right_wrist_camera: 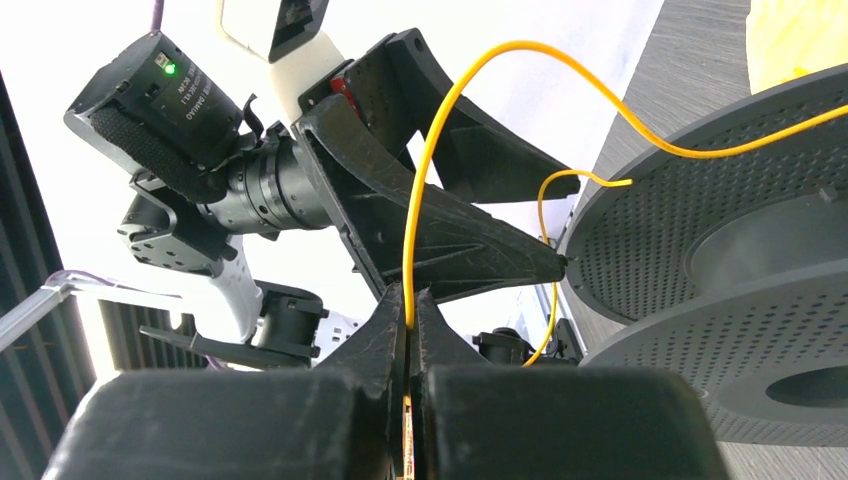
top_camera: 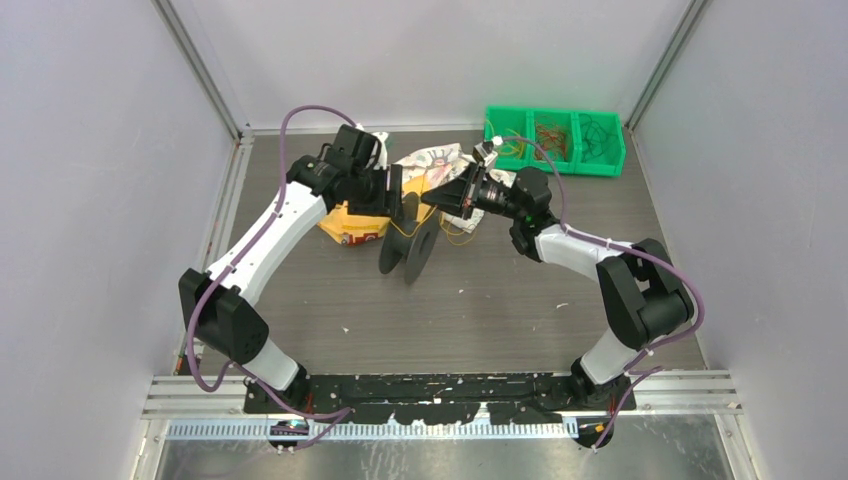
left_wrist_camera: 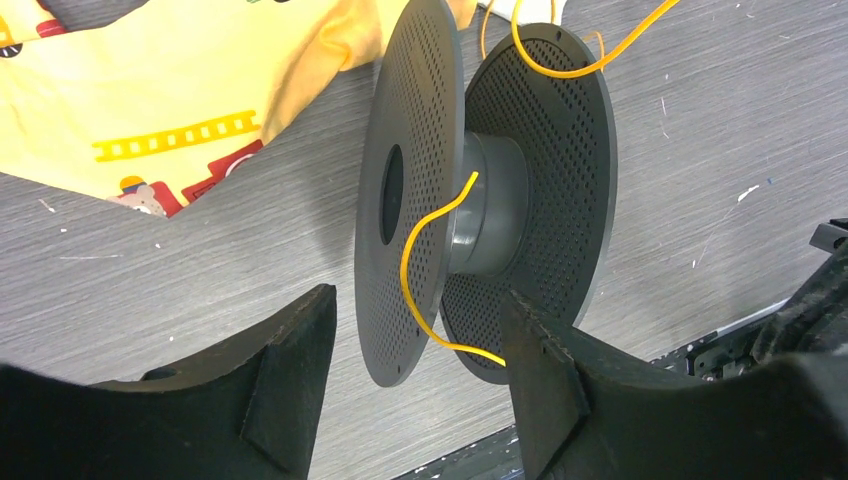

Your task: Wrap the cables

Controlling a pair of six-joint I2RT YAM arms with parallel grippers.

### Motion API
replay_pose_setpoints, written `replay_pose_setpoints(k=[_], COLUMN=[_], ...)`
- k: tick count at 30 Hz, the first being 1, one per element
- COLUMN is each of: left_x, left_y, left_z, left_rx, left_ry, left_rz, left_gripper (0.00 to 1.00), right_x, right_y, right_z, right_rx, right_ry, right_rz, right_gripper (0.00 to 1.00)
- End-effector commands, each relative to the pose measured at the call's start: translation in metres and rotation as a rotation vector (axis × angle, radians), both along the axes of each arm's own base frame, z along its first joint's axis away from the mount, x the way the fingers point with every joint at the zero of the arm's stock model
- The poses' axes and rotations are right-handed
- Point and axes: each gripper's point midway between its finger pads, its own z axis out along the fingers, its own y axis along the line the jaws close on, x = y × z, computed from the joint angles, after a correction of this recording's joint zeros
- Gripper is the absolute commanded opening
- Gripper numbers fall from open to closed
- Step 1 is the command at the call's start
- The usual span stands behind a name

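The grey table (top_camera: 500, 310) holds a black spool (top_camera: 410, 245) that stands on its edge in the middle, between the two arms. A green bin (top_camera: 555, 140) with more wires sits at the far right. A yellow bag (top_camera: 348, 228) lies just beside the spool.

The job looks like it is only starting. A yellow cable (right_wrist_camera: 430, 160) reaches over the spool, but I see no full turns wound on yet.

The left gripper (left_wrist_camera: 415, 350) has its jaws wide open, with the rim of the spool's near disc between them. I cannot tell if they touch it. The right gripper (right_wrist_camera: 410, 300) has its jaws shut tight on the cable, which comes up out of them and bends over to the spool.

I think the next move is to hold the spool steady and lead the cable around the middle part. The cable is thin and floppy, so it needs a gentle pull or it may slip off the disc.

The top view shows where both arms meet, but the cable is hard to see there. The left wrist view shows the cable's loose end curling in front of the spool. Only the right wrist view shows the pinch on the cable.
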Motion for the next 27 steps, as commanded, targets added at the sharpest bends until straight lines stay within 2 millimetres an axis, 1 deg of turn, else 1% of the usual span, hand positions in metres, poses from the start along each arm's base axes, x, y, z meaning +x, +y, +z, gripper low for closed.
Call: replay_pose_setpoints(k=[1,5,8,17,22,27], left_x=[0.002,0.002,0.002,0.001,0.002,0.003], left_y=[0.003,0.001,-0.001,-0.004,-0.004,-0.005], left_z=[0.007,0.011,0.009,0.007,0.001,-0.004], left_rx=[-0.002,-0.017,-0.021,-0.039,-0.032,-0.028], left_ry=[-0.034,-0.044,-0.036,-0.034,-0.02,-0.014], left_rz=[-0.003,-0.01,-0.012,-0.015,-0.015,-0.014], left_gripper=[0.64,0.64,0.64,0.63,0.63,0.61], right_x=[-0.011,-0.016,-0.016,-0.017,-0.016,-0.014], right_y=[-0.002,-0.005,-0.007,-0.014,-0.014,-0.012], right_z=[0.015,0.014,0.013,0.02,0.01,0.007], right_rx=[0.036,0.035,0.031,0.033,-0.007,0.02], right_ry=[-0.069,-0.065,-0.064,-0.076,-0.069,-0.056], right_rz=[0.011,0.005,-0.003,-0.035,-0.038,-0.03], right_gripper=[0.01,0.01,0.01,0.01,0.01,0.01])
